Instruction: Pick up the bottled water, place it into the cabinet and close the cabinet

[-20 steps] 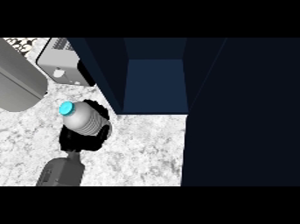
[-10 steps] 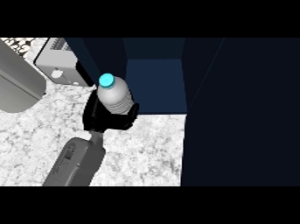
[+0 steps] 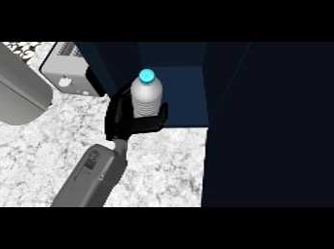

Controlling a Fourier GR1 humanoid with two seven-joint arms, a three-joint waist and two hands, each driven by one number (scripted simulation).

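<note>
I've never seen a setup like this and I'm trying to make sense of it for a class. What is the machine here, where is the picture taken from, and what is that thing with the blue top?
The view looks steeply down from a humanoid robot's head at a white speckled stone counter. The grey forearm rising from the lower edge ends in a black hand, and its fingers are curled round a clear plastic water bottle with a bright blue cap, held upright. Which arm this is cannot be told from this view. Behind the bottle is a dark blue cabinet, its inside showing, and the big dark panel at the right looks like its open door. At the upper left stands a grey boxy appliance, and a large grey object.
</note>
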